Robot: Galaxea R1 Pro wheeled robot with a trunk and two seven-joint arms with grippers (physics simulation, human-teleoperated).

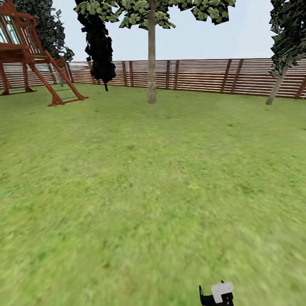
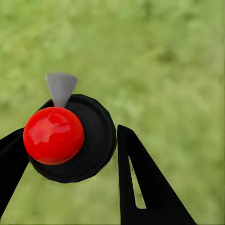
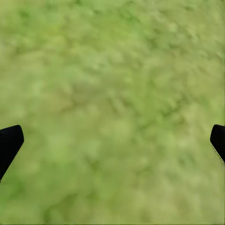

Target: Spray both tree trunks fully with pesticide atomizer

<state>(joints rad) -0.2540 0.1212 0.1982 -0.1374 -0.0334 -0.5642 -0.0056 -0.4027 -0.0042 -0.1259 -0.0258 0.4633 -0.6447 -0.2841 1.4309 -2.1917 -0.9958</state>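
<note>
Claws first: your left claw is clamped on the pesticide atomizer, one black finger pressing its dark round body, the other at the opposite side. From the left wrist you look at a glossy red ball on the bottle with a small grey wedge beside it. In the head view your right claw sits at the bottom edge, pale grey and black.

Your right claw is spread wide, its fingertips at opposite edges of the wrist view, nothing between them, just blurry grass floor beneath.

Farther out, lawn runs to a brown slat fence. One straight pale tree trunk stands ahead near the fence; a second, leaning trunk is far right. A black-leaved tree and a red wooden play frame stand at left.
</note>
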